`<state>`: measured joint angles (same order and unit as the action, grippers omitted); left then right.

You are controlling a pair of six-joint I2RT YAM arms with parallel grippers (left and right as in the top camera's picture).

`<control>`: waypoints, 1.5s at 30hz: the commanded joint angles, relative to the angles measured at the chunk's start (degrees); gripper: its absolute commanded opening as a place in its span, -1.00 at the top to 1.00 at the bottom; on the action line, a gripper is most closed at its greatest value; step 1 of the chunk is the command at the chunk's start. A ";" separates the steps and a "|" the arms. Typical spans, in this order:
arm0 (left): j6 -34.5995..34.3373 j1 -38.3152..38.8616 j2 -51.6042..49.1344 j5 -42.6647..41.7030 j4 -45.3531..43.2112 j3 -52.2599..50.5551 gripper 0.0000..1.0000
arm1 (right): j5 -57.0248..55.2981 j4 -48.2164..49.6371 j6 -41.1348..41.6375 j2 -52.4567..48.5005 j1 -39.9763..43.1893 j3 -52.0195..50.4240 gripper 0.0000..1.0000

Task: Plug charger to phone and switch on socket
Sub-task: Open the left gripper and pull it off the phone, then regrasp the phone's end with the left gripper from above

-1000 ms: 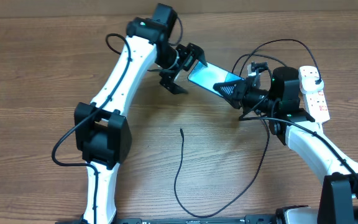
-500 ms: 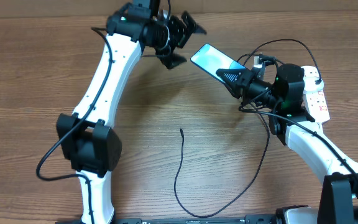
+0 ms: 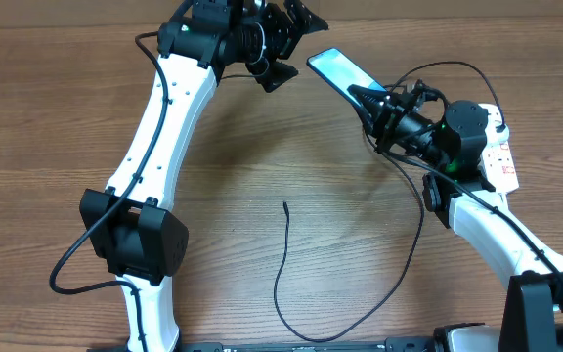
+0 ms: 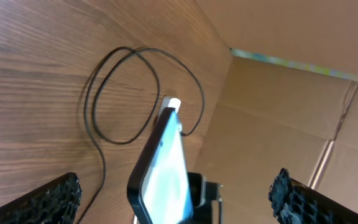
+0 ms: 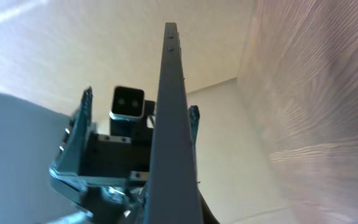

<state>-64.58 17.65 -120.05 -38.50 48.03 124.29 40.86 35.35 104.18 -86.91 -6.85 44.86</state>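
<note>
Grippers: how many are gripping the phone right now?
1. The right gripper is shut on one end of the phone. The left gripper stands open by the phone's other end, not gripping it.

Matt brown wood-grain table [image 3: 57, 117]. Above the table, the phone [image 3: 332, 66] shows a glossy, glass-like screen. On the table, the charger [image 3: 287, 230] is thin matt black cable; the socket [image 3: 501, 156] is smooth white plastic.
</note>
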 commanded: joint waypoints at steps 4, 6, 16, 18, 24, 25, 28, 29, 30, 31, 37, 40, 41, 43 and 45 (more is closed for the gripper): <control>-4.46 2.58 1.03 5.66 -2.27 0.92 -1.00 | -2.19 1.49 17.55 0.26 -0.22 0.96 0.93; -5.25 3.65 1.03 7.87 -2.27 0.92 -1.00 | -2.58 1.55 19.63 0.26 -0.22 0.96 0.93; -11.37 8.07 1.01 17.77 -0.98 0.90 -1.00 | -3.89 4.92 19.67 0.26 -0.22 0.96 0.93; -12.83 8.33 0.98 19.02 -0.11 0.90 -1.00 | -3.72 5.16 19.67 0.26 -0.22 0.96 0.93; -12.81 8.35 0.28 19.89 -0.02 0.85 -1.00 | -3.58 6.73 19.67 0.26 -0.28 0.96 0.93; -12.83 8.37 0.11 19.87 -0.07 0.83 -1.00 | -3.50 6.97 19.67 0.26 -0.28 0.96 0.93; -12.83 8.39 -0.33 19.58 -0.07 0.83 -1.00 | -3.28 7.04 19.67 0.26 -0.28 0.96 0.93; -12.81 8.39 -0.50 19.41 -0.04 0.85 -1.00 | -3.23 7.04 19.67 0.26 -0.28 0.96 0.93; -12.81 8.41 -0.50 19.41 -0.04 0.83 -1.00 | -3.06 7.04 19.67 0.26 -0.28 0.96 0.93; -12.81 8.41 -0.50 19.41 -0.04 0.83 -1.00 | -2.69 7.04 19.67 0.26 -0.28 0.96 0.93; -12.74 8.41 -0.50 19.39 -0.24 0.83 -0.99 | -0.39 7.15 19.67 0.26 -0.28 0.96 0.93; -12.74 8.44 -0.50 19.37 -0.11 0.83 -1.00 | 0.87 8.63 19.67 0.26 -0.28 0.96 0.93; -12.74 8.44 -0.50 19.37 -0.07 0.83 -1.00 | 1.33 9.68 19.67 0.26 -0.28 0.96 0.93; -12.74 8.44 -0.50 19.34 -0.04 0.83 -1.00 | 1.40 10.97 19.67 0.26 -0.28 0.96 0.93; -12.76 8.44 -0.50 18.84 -0.04 0.83 -1.00 | 1.44 11.76 19.67 0.26 -0.28 0.96 0.93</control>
<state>-76.58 25.89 -120.05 -19.88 48.01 124.29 41.43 45.47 115.94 -86.91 -6.85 44.86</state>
